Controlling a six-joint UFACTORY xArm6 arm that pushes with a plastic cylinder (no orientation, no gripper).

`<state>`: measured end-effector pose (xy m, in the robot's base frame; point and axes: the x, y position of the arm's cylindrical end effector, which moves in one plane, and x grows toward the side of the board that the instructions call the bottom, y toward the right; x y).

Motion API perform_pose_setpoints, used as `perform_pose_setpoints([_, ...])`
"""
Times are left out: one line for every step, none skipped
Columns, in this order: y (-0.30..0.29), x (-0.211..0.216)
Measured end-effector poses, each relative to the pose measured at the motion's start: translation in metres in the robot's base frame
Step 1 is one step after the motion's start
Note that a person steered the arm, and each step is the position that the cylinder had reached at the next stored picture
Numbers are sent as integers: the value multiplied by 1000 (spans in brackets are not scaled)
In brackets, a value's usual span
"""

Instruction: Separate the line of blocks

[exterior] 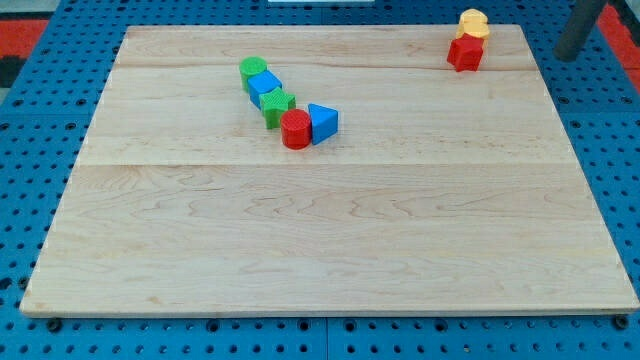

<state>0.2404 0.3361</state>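
Camera view. A pale wooden board (330, 250) lies on a blue perforated table (30, 120). Toward the view's upper left of the board, five blocks form a short diagonal line running down to the view's right. From the top: a green cylinder (253, 68), a blue block (264, 85) of unclear shape touching it, a green star-shaped block (278, 104), and a red cylinder (296, 129). A blue wedge (323, 121) sits just beside the red cylinder on the view's right, touching it, and closes the line. Each block touches or nearly touches its neighbour.

Well apart, at the board's upper right corner, a yellow block (473, 23) stands at the board's far edge with a red block (465, 52) touching it on the near side; their exact shapes cannot be made out.

The dark rod (580, 28) enters at the view's top right, off the board's right edge. My tip (566, 55) rests over the blue table, near the yellow and red pair and far from the line. The arm carries no hand, so nothing is grasped; the tip touches no block.
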Motion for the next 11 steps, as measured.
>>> perform_pose_setpoints([0,-45])
perform_pose_setpoints([-2,-50])
perform_pose_setpoints([-13,-49])
perform_pose_setpoints([-34,-49])
perform_pose_setpoints([-61,-49])
perform_pose_setpoints([-92,-49])
perform_pose_setpoints([-118,-49])
perform_pose_setpoints([-139,-49])
perform_pose_setpoints([-143,-49])
perform_pose_setpoints([-142,-32])
perform_pose_setpoints([-126,10])
